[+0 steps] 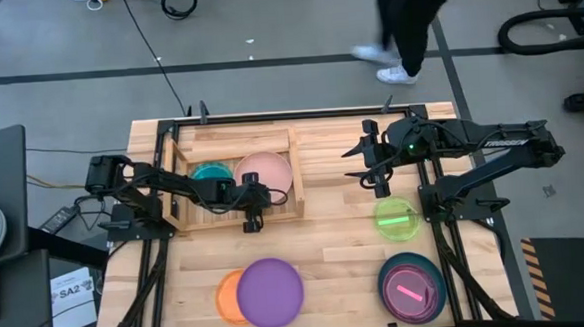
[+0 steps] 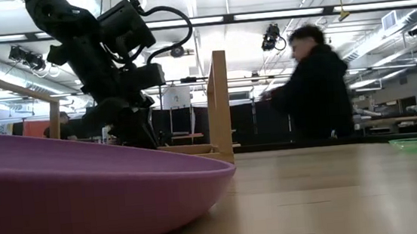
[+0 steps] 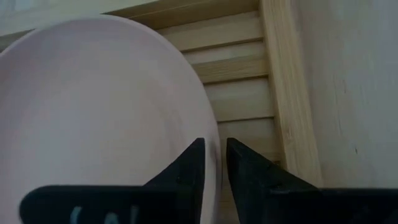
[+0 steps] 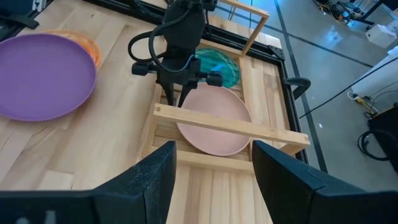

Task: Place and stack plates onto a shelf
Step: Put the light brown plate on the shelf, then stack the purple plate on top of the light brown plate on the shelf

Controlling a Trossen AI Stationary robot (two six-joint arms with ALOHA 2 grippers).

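Note:
The wooden shelf (image 1: 188, 184) stands at the table's back left. In it a pink plate (image 1: 267, 173) lies on the slats beside a teal plate (image 1: 210, 172). My left gripper (image 3: 216, 168) slants down at the pink plate's rim, its fingers a little apart on either side of the rim. My right gripper (image 4: 214, 180) hangs open above the table at the right, over nothing. A purple plate (image 1: 271, 293) rests on an orange plate (image 1: 224, 295) near the front edge. My left gripper has the pink plate's rim (image 3: 214, 146) in the narrow gap between its fingers, coming slanting down from the table's left. One finger (image 3: 189, 165) overlaps the plate's top. Whether either finger touches the rim, I cannot tell. The plate lies flat in the shelf.
A green plate (image 1: 397, 218) lies at the right, and a dark teal plate (image 1: 412, 287) with a pink one in it at the front right. The shelf's raised rail (image 4: 230, 127) stands beside the pink plate. A person (image 2: 312, 85) walks behind the table.

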